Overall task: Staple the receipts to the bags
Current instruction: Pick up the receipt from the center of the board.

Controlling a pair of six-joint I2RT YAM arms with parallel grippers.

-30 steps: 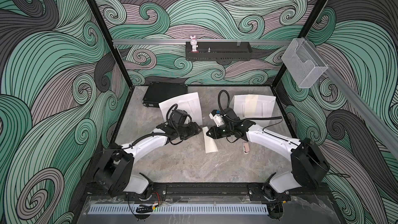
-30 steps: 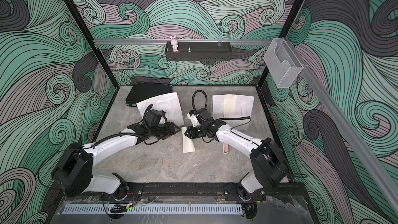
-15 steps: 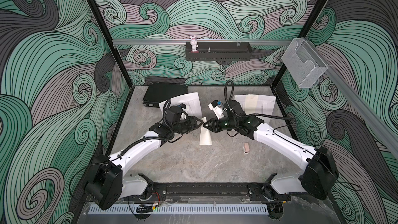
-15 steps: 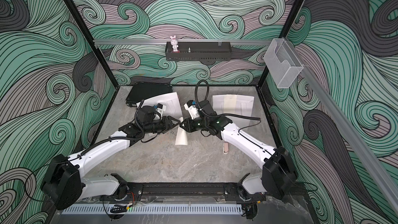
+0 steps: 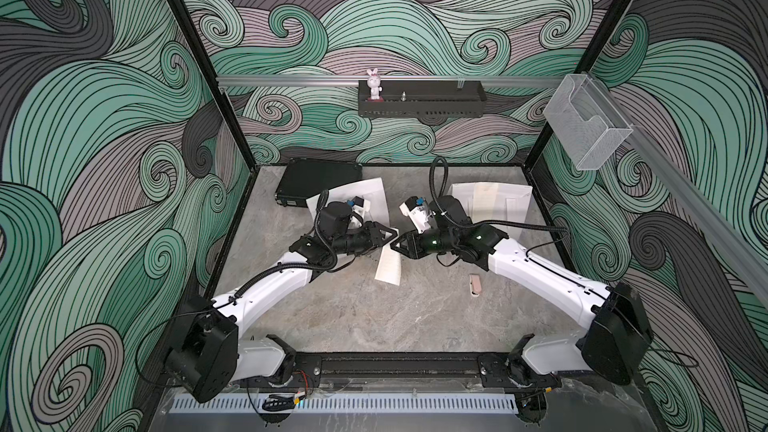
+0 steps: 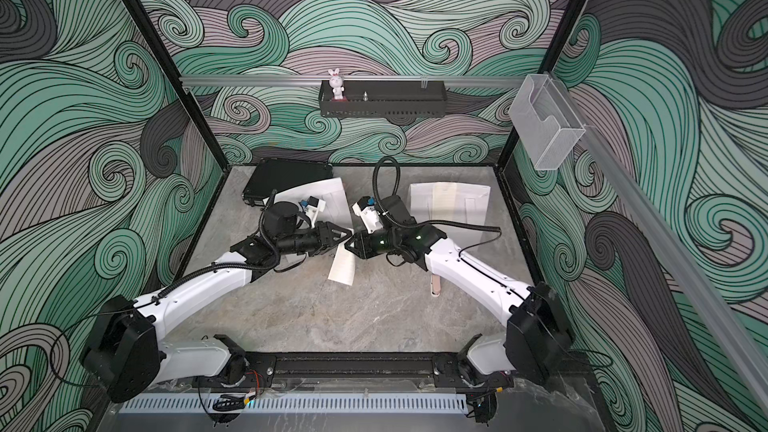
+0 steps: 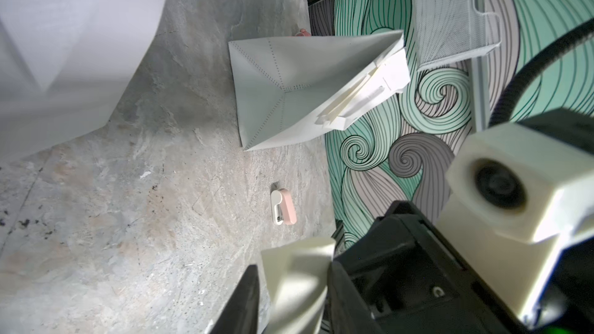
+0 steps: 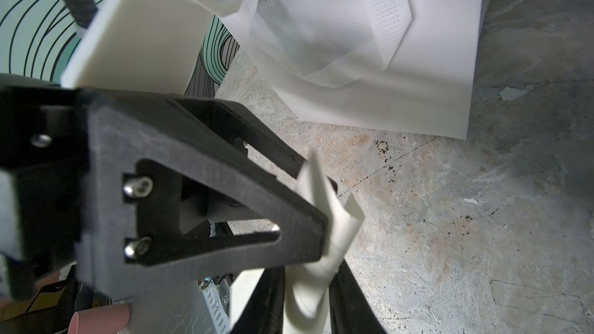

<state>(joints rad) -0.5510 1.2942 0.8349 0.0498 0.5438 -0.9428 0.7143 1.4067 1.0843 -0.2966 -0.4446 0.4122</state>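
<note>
- Your left tool and right tool both pinch the receipt — a handover, I judge.
- The stapler lies free — for your right tool, likely.

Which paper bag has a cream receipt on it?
The flat white paper bag behind the right arm; the other bag, by the black hard case, shows none.

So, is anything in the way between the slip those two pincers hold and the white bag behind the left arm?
Nothing lies on the table between them. The receipt hangs from the left pincer and right pincer, and only the left arm's own wrist hovers over the near part of that paper bag.
</note>
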